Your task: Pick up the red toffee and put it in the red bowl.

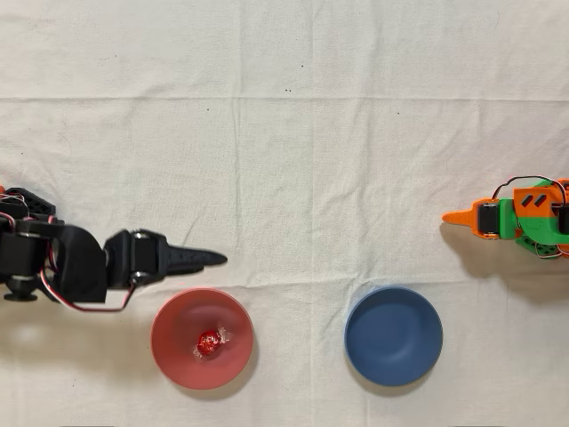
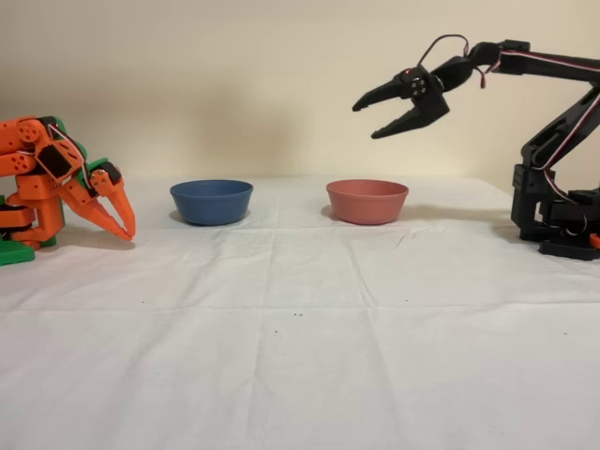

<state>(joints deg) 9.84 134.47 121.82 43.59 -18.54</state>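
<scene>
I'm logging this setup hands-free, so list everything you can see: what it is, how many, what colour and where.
red toffee: one, shiny red, lying inside the red bowl.
red bowl: one, salmon red, on the cloth just in front of the black arm; left of the blue bowl in the overhead view.
blue bowl: one, dark blue, on the cloth beside the red bowl, nothing in it.
tablecloth: one, white, creased, covering the table.
orange arm: one, orange and green, idle, fingertips down on the cloth.
black arm: one, black, raised.
gripper: one, black, open, empty, high in the air above the red bowl.
</scene>
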